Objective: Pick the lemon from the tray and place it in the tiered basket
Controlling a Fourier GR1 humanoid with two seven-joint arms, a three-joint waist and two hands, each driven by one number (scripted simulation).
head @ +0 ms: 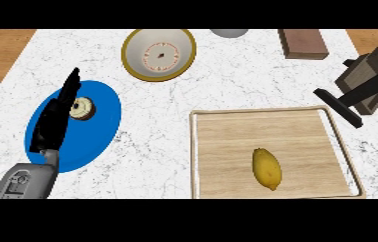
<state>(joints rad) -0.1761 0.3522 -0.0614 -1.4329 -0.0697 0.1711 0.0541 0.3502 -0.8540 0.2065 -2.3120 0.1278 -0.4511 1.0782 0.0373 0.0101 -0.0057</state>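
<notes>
A yellow lemon [266, 168] lies on the wooden tray [221, 136] at the lower right of the head view, lengthwise toward me. Dark wooden and black parts at the right edge look like the tiered basket [356, 88], cut off by the frame. My left hand [53, 117] shows at the left, fingers straight and pointing up over a blue plate [96, 136], far from the lemon. The right hand is out of sight.
A small frosted doughnut [83, 108] sits on the blue plate beside my left hand. A white bowl with a yellow rim [159, 54] stands at the back centre. A brown block [303, 43] and a grey round object [229, 32] sit at the back edge.
</notes>
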